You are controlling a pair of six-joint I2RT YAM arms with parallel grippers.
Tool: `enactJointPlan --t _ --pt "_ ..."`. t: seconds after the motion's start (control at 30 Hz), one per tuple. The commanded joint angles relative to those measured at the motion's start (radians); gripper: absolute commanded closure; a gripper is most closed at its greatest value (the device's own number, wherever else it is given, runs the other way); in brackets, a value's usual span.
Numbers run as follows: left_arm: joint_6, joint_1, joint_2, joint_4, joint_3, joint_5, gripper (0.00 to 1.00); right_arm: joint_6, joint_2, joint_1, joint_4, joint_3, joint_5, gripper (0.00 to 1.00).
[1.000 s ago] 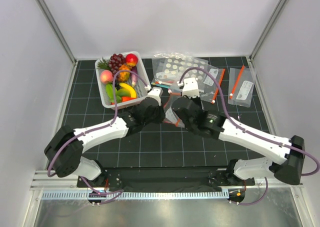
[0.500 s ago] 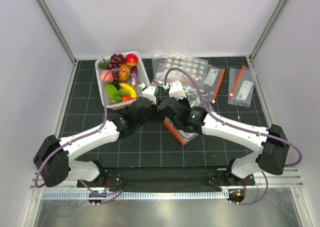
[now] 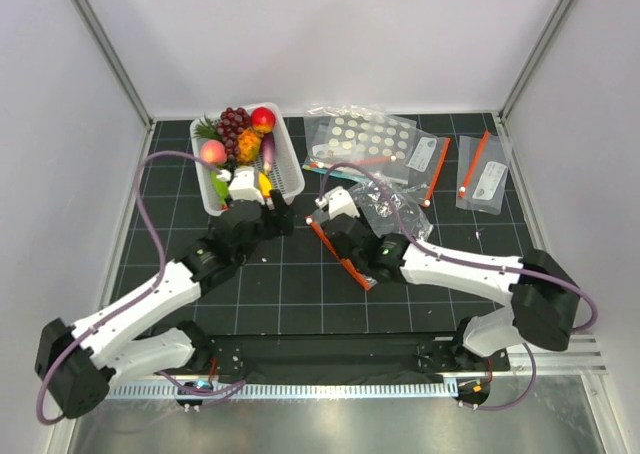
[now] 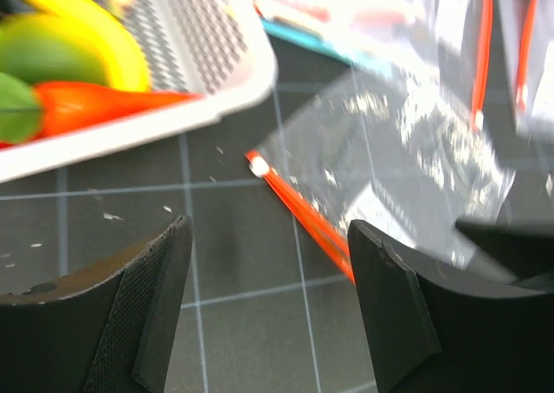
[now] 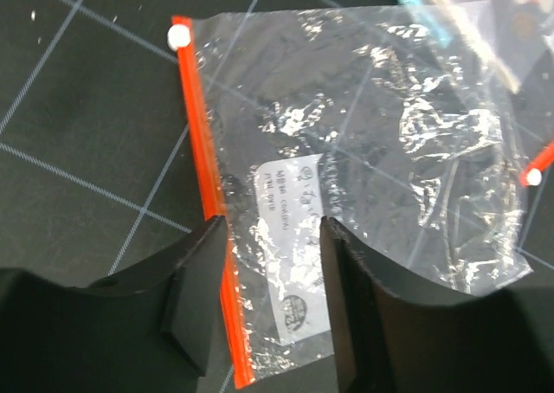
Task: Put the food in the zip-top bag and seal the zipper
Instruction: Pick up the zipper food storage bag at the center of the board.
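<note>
The food sits in the white basket (image 3: 289, 154): a yellow banana (image 3: 263, 182), a pink peach (image 3: 212, 152) and other pieces. In the left wrist view the banana (image 4: 82, 21), a green piece (image 4: 39, 60) and an orange carrot (image 4: 95, 103) show. The clear zip-top bag (image 3: 388, 212) lies flat on the mat, its orange-red zipper (image 3: 356, 272) along the left edge. My left gripper (image 3: 278, 214) (image 4: 268, 230) is open and empty, between basket and bag. My right gripper (image 3: 326, 226) (image 5: 271, 224) is open, hovering over the bag (image 5: 372, 125) next to the zipper (image 5: 201, 142).
A dotted clear bag (image 3: 365, 134) and two labelled bags with orange strips (image 3: 428, 159) (image 3: 483, 174) lie behind the zip-top bag. The basket's corner (image 4: 216, 90) is close to the left fingers. White enclosure walls stand on three sides.
Both grippers have opened and let go of the bag, which now lies on the mat. The left arm has swung left toward the basket; the right has come down toward the bag.
</note>
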State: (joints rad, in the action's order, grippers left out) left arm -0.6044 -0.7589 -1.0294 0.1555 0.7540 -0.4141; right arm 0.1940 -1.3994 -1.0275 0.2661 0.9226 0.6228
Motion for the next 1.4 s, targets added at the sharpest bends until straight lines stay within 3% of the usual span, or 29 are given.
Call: enactJointPlan --t 0.0,0.2,0.27,0.4,0.8,1.0,1.1,1.13,1.2,1.37 --pt "-0.061 0.030 0.074 0.048 -0.013 -0.103 0.23 -0.070 -0.047 -0.023 -0.091 0.007 -0.041 0.45" --pt "-0.077 0.036 0.169 0.105 -0.024 -0.201 0.19 -0.117 -0.179 -0.028 -0.074 0.048 -0.031 0.41" --pt "-0.078 0.038 0.190 0.121 -0.025 -0.218 0.17 -0.122 -0.217 -0.035 -0.062 0.071 -0.028 0.35" --pt "-0.089 0.038 0.245 0.159 -0.018 -0.278 0.14 -0.137 -0.266 -0.068 -0.041 0.099 0.051 0.32" --pt "-0.101 0.038 0.312 0.150 -0.055 -0.301 0.11 -0.137 -0.450 -0.069 0.048 0.206 0.199 0.40" --pt "-0.103 0.036 0.310 0.150 -0.054 -0.296 0.11 -0.133 -0.487 -0.069 0.076 0.239 0.282 0.49" --pt "-0.103 0.038 0.310 0.148 -0.058 -0.298 0.11 -0.119 -0.497 -0.069 0.084 0.255 0.316 0.73" --pt "-0.101 0.038 0.310 0.147 -0.058 -0.298 0.10 -0.116 -0.489 -0.069 0.081 0.254 0.318 0.88" --pt "-0.100 0.038 0.305 0.144 -0.058 -0.295 0.10 -0.096 -0.457 -0.069 0.070 0.248 0.327 0.99" --pt "-0.097 0.038 0.275 0.136 -0.051 -0.278 0.10 -0.064 -0.328 -0.068 0.006 0.168 0.334 0.99"
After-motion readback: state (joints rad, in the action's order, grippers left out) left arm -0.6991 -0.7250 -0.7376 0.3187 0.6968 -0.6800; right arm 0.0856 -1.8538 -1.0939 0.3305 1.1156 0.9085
